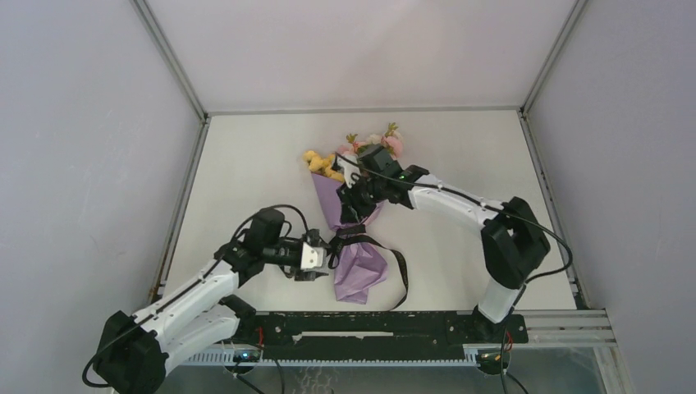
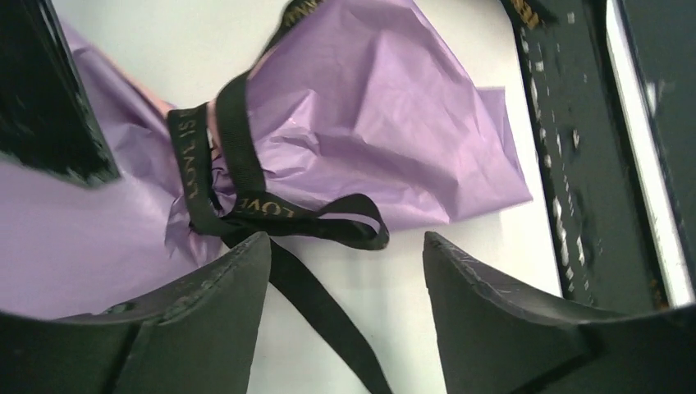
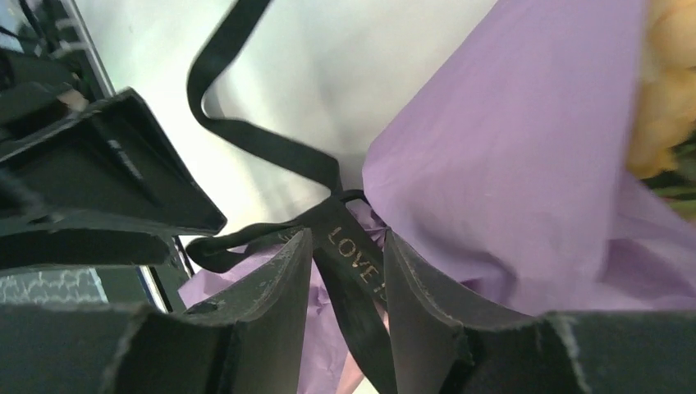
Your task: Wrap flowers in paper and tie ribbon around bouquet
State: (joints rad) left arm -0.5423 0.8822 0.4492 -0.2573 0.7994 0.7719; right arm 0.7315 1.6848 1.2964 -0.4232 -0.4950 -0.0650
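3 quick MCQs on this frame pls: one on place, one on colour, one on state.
1. Where does the ribbon sit?
A. round the pinched neck of the paper
B. at the paper's wide top edge
C. not touching the paper at all

2. Which colour of the paper faces outward?
A. green
B. lilac-purple
C. white

3. How is the left pincer?
A. shut on the paper
B. shut on the ribbon
C. open, gripping nothing

Answers: 1 A, the left wrist view shows the black band cinching the gathered sheet. 2 B, every view shows purple on the outside. 3 C, its fingers stand wide apart with nothing clamped between them.
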